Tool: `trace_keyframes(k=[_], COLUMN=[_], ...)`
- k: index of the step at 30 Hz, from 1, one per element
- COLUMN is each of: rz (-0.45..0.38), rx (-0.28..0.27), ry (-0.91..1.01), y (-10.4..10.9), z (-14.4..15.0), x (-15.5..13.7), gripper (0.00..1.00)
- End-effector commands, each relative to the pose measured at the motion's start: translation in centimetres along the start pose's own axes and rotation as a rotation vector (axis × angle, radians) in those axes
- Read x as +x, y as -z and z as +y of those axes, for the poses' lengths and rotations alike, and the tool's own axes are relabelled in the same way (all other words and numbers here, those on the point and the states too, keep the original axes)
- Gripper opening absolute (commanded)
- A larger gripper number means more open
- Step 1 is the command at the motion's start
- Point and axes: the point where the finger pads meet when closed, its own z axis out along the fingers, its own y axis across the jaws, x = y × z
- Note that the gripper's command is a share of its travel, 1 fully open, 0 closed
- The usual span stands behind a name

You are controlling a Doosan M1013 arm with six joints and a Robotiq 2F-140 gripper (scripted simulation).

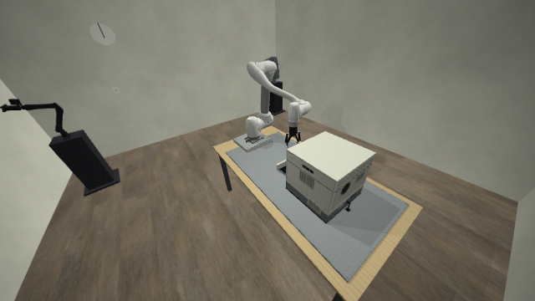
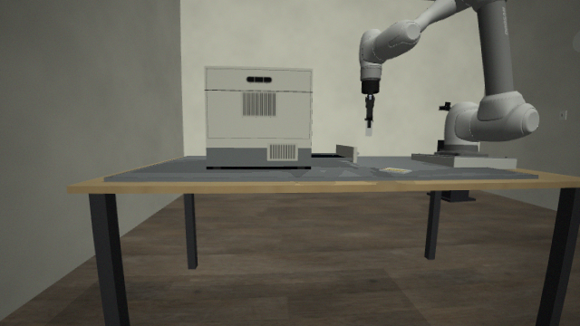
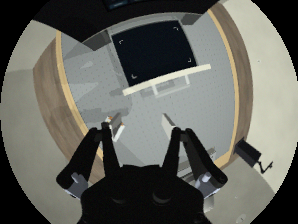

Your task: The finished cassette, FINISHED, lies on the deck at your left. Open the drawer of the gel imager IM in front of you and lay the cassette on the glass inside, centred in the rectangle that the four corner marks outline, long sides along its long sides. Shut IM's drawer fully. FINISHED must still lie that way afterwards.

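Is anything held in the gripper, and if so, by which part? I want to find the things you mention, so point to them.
Nothing is held: the black two-finger gripper point(image 1: 292, 141) point(image 2: 369, 131) point(image 3: 141, 118) hangs above the grey deck point(image 1: 267, 180) point(image 2: 254, 174) point(image 3: 145, 112), its fingers apart.
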Motion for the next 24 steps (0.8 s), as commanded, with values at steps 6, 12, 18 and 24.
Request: trace_keyframes(k=[6, 12, 18, 24], rz=[0.001, 0.001, 0.002, 0.002], rx=[-0.002, -0.002, -0.002, -0.002], ry=[-0.117, -0.207, -0.286, -0.342], y=[-1.4, -2.1, -3.2, -4.2], z=[-3.2, -4.7, -6.9, -9.0], x=[-2.0, -3.1, -4.8, -6.6], gripper=[0.68, 0.68, 0.68, 0.68])
